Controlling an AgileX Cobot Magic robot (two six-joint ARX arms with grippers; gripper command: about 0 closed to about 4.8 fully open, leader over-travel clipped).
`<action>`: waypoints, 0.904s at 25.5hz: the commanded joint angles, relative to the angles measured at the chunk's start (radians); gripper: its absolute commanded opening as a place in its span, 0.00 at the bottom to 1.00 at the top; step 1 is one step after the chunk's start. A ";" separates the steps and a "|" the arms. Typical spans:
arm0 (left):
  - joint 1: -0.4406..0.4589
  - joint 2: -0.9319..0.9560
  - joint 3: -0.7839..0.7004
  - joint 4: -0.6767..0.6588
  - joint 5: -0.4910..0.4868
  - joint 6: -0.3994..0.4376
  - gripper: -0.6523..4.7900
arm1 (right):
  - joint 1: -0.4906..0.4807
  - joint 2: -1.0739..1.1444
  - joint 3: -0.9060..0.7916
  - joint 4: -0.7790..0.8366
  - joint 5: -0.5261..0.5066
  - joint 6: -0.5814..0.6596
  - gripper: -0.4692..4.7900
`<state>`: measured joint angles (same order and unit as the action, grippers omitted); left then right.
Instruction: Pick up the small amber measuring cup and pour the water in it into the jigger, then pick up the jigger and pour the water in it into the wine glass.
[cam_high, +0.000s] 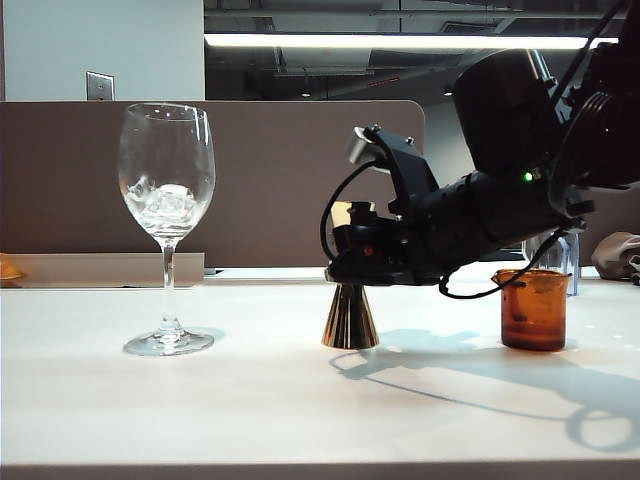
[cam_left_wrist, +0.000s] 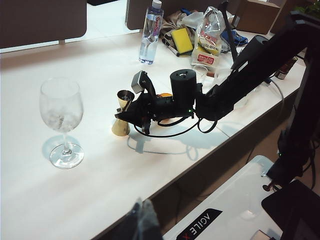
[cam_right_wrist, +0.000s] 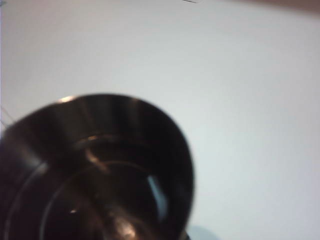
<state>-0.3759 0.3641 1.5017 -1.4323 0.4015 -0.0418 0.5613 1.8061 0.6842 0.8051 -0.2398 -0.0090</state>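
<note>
The gold jigger (cam_high: 350, 320) stands upright on the white table (cam_high: 250, 400), mid-table. My right gripper (cam_high: 350, 268) reaches in level from the right, its fingers on either side of the jigger's waist (cam_left_wrist: 121, 127); whether they press on it does not show. The right wrist view is filled at its lower left by the jigger's dark open cup (cam_right_wrist: 100, 170), and no fingers show there. The small amber measuring cup (cam_high: 532, 308) stands upright to the right, behind the right arm. The wine glass (cam_high: 167, 200) with ice stands at the left (cam_left_wrist: 61, 107). The water is not discernible. My left gripper (cam_left_wrist: 142, 209) hangs shut off the table's near edge, holding nothing.
A plastic water bottle (cam_left_wrist: 150, 32), a yellow sponge (cam_left_wrist: 182, 40) and snack bags (cam_left_wrist: 207, 40) lie at the far side of the table. A brown partition (cam_high: 280, 180) runs behind it. The right arm's cable (cam_left_wrist: 165, 134) loops down beside the jigger.
</note>
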 joint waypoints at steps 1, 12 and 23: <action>0.001 0.001 0.003 -0.003 0.003 0.001 0.12 | 0.004 -0.002 0.005 0.013 -0.004 0.000 0.23; 0.001 0.001 0.003 -0.003 0.003 0.001 0.12 | 0.010 -0.121 0.022 -0.144 0.031 -0.085 0.08; 0.001 0.001 0.003 -0.003 0.003 0.001 0.12 | 0.010 -0.228 0.402 -0.589 0.029 -0.116 0.08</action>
<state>-0.3759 0.3641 1.5017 -1.4323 0.4015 -0.0418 0.5705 1.5864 1.0595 0.2398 -0.2092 -0.1089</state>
